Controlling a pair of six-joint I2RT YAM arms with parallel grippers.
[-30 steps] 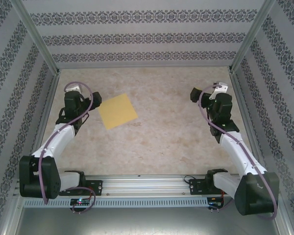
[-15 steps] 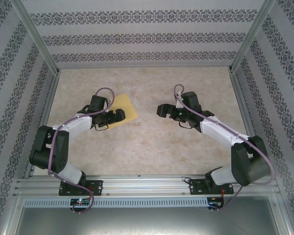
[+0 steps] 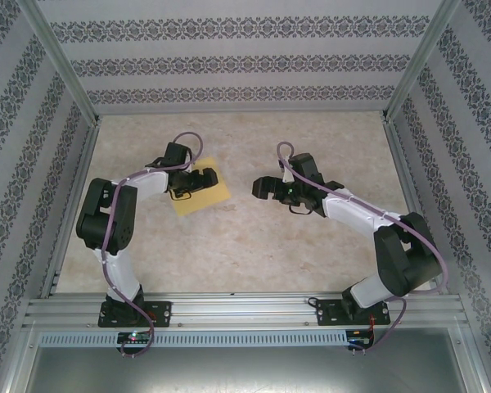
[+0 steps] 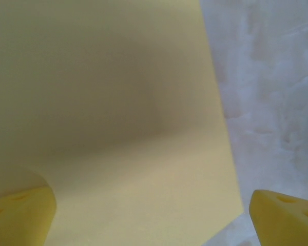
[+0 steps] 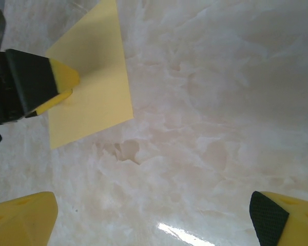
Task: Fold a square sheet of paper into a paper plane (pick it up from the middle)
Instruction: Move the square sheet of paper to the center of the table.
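- Right gripper [image 3: 259, 187] hangs wide open and empty over the table [image 3: 254, 254].
- Left gripper [image 3: 206, 178], jaws spread and empty, hovers over the square sheet of paper [image 3: 198, 199], which lies flat and unfolded.
- Pickup stage; next move is likely to lower onto its middle and pinch.

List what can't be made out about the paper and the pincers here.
Top view: the left pincer covers part of the square sheet of paper, hiding whether it touches.
Left wrist view: the sheet runs off the top and left edges; blur and shadow hide any crease.
Right wrist view: the right pincer's fingers are cut off by the bottom edge.
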